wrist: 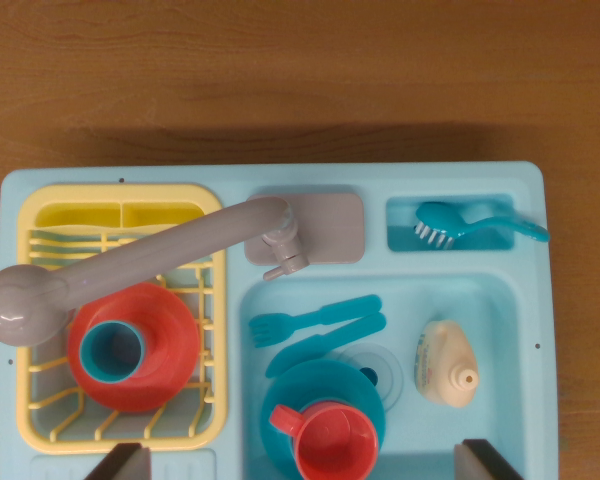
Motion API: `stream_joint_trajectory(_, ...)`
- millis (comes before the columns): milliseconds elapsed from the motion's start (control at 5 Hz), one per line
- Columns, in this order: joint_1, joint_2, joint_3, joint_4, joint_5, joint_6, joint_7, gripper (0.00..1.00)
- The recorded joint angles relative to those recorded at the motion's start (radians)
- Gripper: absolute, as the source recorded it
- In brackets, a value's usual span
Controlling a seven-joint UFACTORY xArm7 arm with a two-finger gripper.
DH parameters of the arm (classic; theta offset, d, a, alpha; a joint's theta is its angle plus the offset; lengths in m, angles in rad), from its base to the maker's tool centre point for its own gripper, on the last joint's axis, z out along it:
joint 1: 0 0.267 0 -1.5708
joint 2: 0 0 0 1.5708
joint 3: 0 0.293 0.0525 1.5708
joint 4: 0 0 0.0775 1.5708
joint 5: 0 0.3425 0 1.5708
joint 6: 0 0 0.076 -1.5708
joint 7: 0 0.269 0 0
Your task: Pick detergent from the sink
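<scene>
The detergent (445, 362) is a small cream bottle standing upright in the right part of the light blue sink basin (505, 300), its cap pointing up toward the camera. Only the two dark fingertips (120, 463) of my gripper (305, 462) show, at the bottom edge. They stand wide apart with nothing held. The right fingertip is just below and slightly right of the bottle, not touching it.
A blue plate (325, 392) with a red cup (332, 438) sits in the basin left of the bottle, below a blue fork (315, 318) and knife (325, 342). A grey faucet (130, 268) swings over a yellow rack (205, 300) holding a red plate (165, 345) and teal cup (113, 350). A teal brush (475, 228) lies in the upper tray.
</scene>
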Motion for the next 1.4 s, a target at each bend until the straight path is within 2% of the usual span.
stream_joint_trajectory(800,-0.0001,0.0,0.0,-0.001,0.0001,-0.001,0.0,0.0)
stream_joint_trajectory(1200,-0.0017,0.004,-0.002,-0.007,0.0012,-0.009,-0.005,0.0)
stream_joint_trajectory(1400,-0.0046,0.011,-0.005,-0.02,0.0033,-0.025,-0.014,0.0)
